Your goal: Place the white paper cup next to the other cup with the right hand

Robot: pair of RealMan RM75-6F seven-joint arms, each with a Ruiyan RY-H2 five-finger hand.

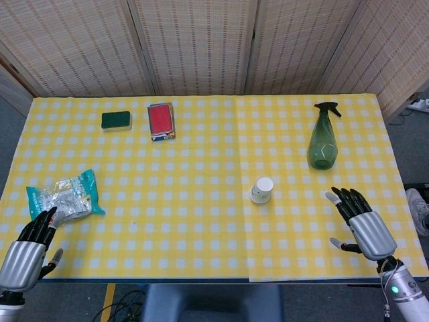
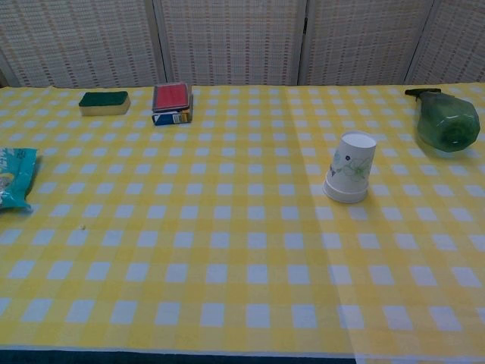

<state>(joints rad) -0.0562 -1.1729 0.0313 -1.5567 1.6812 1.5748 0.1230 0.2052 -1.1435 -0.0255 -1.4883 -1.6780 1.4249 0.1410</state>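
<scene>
A white paper cup (image 1: 261, 190) (image 2: 350, 167) with a green leaf print stands upside down on the yellow checked tablecloth, right of the middle. No second cup shows in either view. My right hand (image 1: 360, 222) hovers open near the front right edge, palm down, well to the right of the cup and apart from it. My left hand (image 1: 30, 247) is at the front left corner, fingers loosely spread, holding nothing. Neither hand appears in the chest view.
A green spray bottle (image 1: 322, 139) (image 2: 447, 121) lies on its side at the back right. A red box (image 1: 161, 120) (image 2: 172, 101) and a green sponge (image 1: 116, 121) (image 2: 104, 101) lie at the back left. A teal snack bag (image 1: 65, 196) (image 2: 14, 177) lies just ahead of my left hand.
</scene>
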